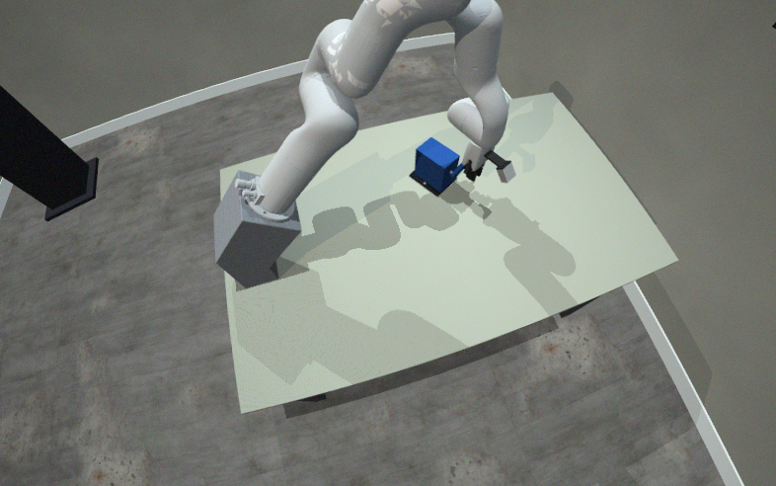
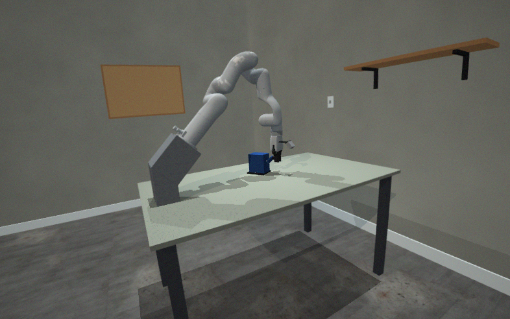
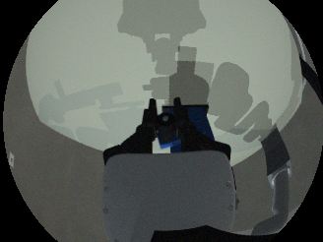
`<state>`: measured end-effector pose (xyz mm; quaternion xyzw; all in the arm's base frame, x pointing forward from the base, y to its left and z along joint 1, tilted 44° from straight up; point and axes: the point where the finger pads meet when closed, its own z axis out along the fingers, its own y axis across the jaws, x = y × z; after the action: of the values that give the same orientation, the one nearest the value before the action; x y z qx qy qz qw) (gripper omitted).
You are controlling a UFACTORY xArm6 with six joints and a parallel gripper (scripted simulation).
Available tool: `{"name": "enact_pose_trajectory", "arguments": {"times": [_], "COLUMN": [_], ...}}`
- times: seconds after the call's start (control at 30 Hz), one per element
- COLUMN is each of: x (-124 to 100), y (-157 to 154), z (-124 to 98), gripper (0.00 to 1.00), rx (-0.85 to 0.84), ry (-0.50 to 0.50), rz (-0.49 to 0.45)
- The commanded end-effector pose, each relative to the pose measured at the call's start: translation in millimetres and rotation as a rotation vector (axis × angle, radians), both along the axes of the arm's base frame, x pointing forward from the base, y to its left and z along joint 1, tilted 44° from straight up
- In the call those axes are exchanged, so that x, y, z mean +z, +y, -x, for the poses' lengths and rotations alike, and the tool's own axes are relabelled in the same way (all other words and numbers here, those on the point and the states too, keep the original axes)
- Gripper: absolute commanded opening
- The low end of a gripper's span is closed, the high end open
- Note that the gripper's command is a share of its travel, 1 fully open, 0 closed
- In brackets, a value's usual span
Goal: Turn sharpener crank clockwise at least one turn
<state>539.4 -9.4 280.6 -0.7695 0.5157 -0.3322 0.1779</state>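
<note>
Claw [image 1: 473,170] is clamped on the crank knob [image 3: 165,132] beside the blue sharpener [image 1: 436,163]; I'd sweep a steady clockwise circle, keeping both fingers pressing evenly.

There is one pencil sharpener [image 1: 436,163], a blue box on a dark base, with one crank [image 1: 458,170] at its end. One robot arm [image 1: 320,134] stands on one grey pedestal [image 1: 243,246] and carries one gripper [image 1: 473,172], closed on the crank's knob, which is hidden between its two fingers. There is one table [image 2: 339,176]; four of its dark legs can be seen. On the walls I count one cork board [image 2: 143,91], one wooden shelf [image 2: 421,56] with two black brackets, and one switch plate [image 2: 329,101].
</note>
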Motion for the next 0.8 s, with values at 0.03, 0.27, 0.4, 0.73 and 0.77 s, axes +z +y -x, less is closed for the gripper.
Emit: {"name": "enact_pose_trajectory", "arguments": {"times": [0.03,0.27,0.4,0.73,0.77], "x": [-5.2,-9.3,-11.0,-11.6,-11.6], "y": [-0.1,-0.6,-0.8,-0.9,-0.9], "z": [-9.0,-12.7,-14.0,-14.5,-14.5], "gripper": [0.0,0.0,0.0,0.0,0.0], "rx": [-0.001,-0.001,-0.001,-0.001,-0.001], "ry": [-0.002,-0.002,-0.002,-0.002,-0.002], "rz": [0.001,0.001,0.001,0.001,0.001]}}
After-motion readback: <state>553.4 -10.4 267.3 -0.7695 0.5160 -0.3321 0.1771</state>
